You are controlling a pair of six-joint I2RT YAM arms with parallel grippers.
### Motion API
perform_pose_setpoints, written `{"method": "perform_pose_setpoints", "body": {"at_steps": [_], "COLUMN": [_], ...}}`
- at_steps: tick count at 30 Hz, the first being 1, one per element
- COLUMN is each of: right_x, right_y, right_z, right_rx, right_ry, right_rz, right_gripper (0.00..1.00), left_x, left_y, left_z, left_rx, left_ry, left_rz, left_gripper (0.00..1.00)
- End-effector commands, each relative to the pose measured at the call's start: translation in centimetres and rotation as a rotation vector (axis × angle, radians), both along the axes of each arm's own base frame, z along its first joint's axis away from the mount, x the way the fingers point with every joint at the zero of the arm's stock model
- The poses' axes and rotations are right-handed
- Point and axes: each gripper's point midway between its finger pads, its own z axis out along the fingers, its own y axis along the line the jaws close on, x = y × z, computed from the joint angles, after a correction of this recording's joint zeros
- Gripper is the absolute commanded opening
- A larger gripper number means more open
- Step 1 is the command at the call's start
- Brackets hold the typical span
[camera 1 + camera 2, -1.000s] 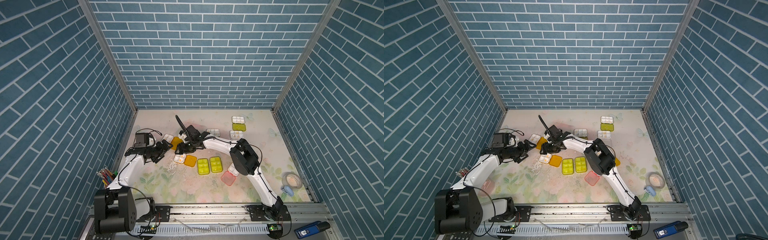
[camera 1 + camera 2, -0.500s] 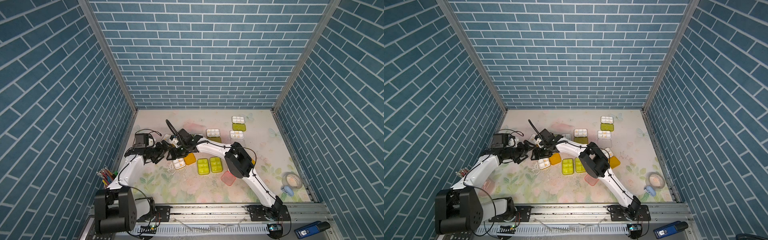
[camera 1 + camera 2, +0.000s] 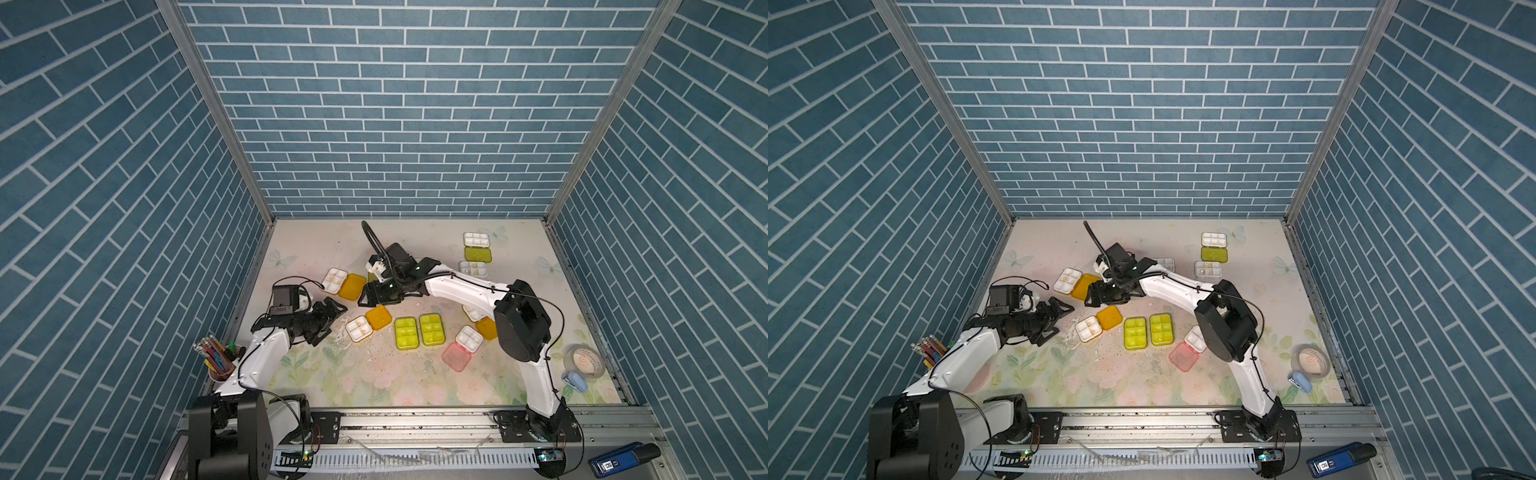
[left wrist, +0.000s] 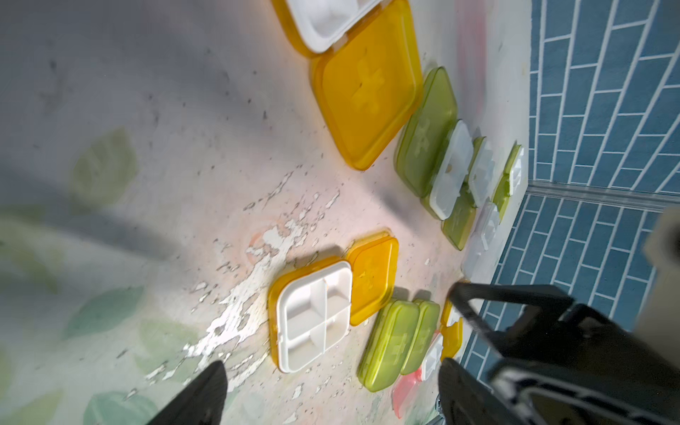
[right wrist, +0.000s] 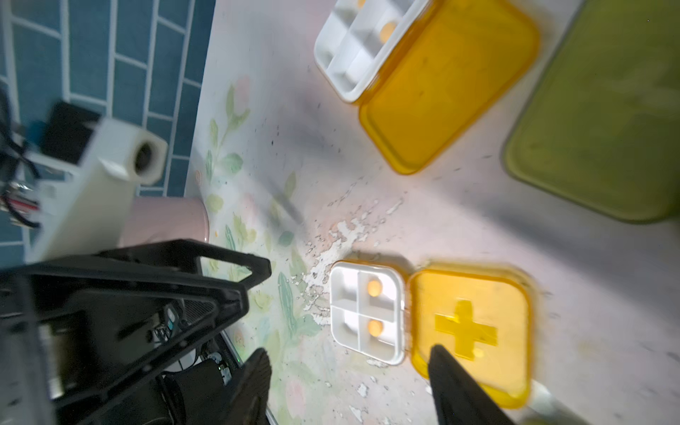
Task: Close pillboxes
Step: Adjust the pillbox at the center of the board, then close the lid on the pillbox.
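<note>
Counter (image 3: pixel 332 374) holds our scattered pillboxes (image 3: pixel 406 332), mostly lying open; left gripper (image 3: pixel 337 319) and right gripper (image 3: pixel 365 296), both spread and empty, sit poised beside an orange-lidded pillbox (image 3: pixel 379 318) near the left edge, we judge to fold it shut.

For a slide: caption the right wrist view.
Right gripper, jaws open, over an open orange-lidded pillbox holding two pills.
</note>
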Motion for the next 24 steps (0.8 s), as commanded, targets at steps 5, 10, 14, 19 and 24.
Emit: {"method": "perform_pose_setpoints", "body": {"at_steps": [5,10,14,19,24], "right_x": [0.2,0.5,1.3,1.2,1.0], "right_y": [-3.3,-3.2,-3.2,-2.9,-2.4], "right_z": [-2.8,-4.0,-5.5,-6.6,-6.6], "right_rx": [-0.074,-0.091,-0.112,-0.108,-0.083], "right_ry": [0.072,0.083,0.097,0.118,0.147], "right_rz": [-0.01,-0.009,-0.038,-0.039,-0.032], "right_gripper": [0.74,0.74,0.73,0.73,0.71], "left_x": [-1.7,-1.1,-0.4,0.1,0.7], "left_y": [-1.3,-2.0,-2.4,-2.3,-2.7], "left_z": [-2.2,-2.2,-2.5,-3.1,-3.2], "left_rx": [-0.03,-0.001,-0.03,-0.028,-0.049], "left_ry": [0.049,0.042,0.04,0.039,0.046], "left_rz": [-0.021,-0.049,-0.05,-0.04,-0.054], "left_gripper": [0.91,0.91,0.91,0.91,0.91]}}
